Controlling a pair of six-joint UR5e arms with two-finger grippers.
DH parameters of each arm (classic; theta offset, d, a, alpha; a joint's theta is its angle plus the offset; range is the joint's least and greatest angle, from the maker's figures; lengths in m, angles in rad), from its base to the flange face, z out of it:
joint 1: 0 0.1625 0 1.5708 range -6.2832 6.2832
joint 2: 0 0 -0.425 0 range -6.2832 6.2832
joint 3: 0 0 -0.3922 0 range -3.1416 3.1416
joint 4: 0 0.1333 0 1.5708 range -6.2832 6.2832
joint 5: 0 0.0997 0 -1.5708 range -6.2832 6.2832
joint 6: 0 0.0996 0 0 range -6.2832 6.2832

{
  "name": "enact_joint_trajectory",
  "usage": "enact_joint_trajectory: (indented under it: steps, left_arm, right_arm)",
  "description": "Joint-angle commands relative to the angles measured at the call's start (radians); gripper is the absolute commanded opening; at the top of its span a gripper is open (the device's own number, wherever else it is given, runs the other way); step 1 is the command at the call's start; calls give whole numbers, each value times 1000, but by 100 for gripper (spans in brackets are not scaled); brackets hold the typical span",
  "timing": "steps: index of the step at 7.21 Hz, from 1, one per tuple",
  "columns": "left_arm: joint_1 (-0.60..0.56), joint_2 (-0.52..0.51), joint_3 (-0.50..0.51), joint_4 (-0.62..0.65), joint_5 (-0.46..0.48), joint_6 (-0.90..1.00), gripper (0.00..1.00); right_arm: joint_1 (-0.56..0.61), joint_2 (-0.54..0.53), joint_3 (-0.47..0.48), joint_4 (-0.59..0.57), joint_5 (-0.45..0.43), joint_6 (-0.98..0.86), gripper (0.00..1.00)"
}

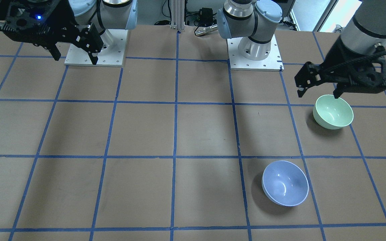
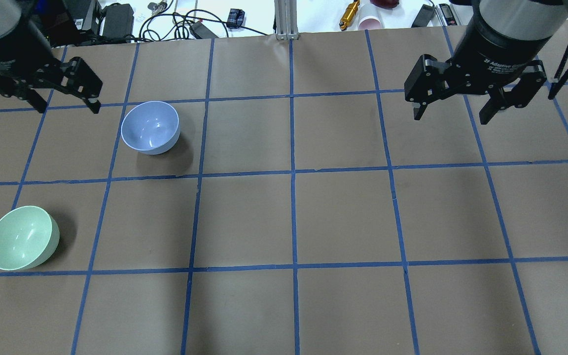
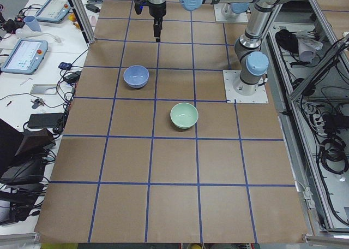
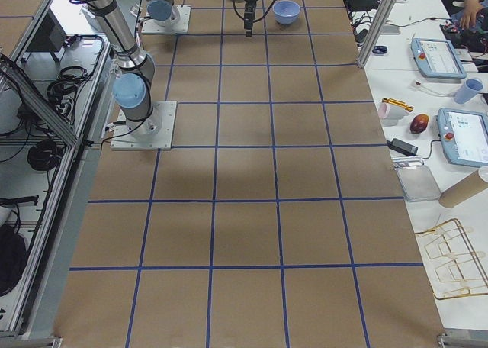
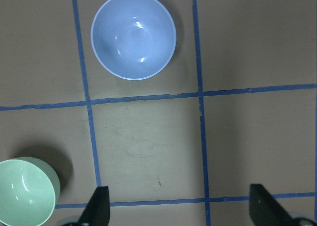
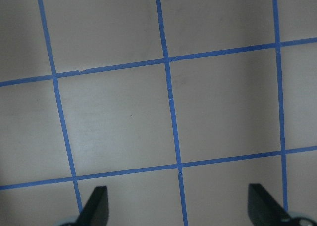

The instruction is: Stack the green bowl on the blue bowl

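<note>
2 grippers hang open and empty in the overhead frame: left gripper (image 2: 68, 106) upper left, right gripper (image 2: 450, 117) upper right. The round glossy mint-green plastic bowl (image 2: 22, 245) sits lower left, below the left gripper and far nearer it. The round periwinkle-blue plastic bowl (image 2: 150, 127) is just right of that gripper.

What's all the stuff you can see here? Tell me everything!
Table: one, brown with a grid of blue tape lines, fills the scene.
Green bowl: one, mint green, upright on the table on the robot's left, nearer the robot.
Blue bowl: one, periwinkle blue, upright on the same side, farther out.
Cables and gadgets: several, mostly black, beyond the table's far edge.
Left gripper: one, black, open, empty, in the air.
Right gripper: one, black, open, empty, over bare table.
</note>
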Motion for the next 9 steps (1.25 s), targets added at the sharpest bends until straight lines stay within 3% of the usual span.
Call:
enact_joint_trajectory:
  steps: [1,4,7,9]
  left_arm:
    - [182,-9,-46,17,-1,187,100]
    - [422,-26,-121,58,-15,465,100]
    - [525,-48,-273,297,-40,613,100]
    - [591,-72,-316,347,-56,685,100]
  right_arm:
    - [0,0,0,-1,0,0,100]
    - [0,0,0,-1,0,0,100]
    - [0,0,0,-1,0,0,100]
    - [0,0,1,-1,0,0,100]
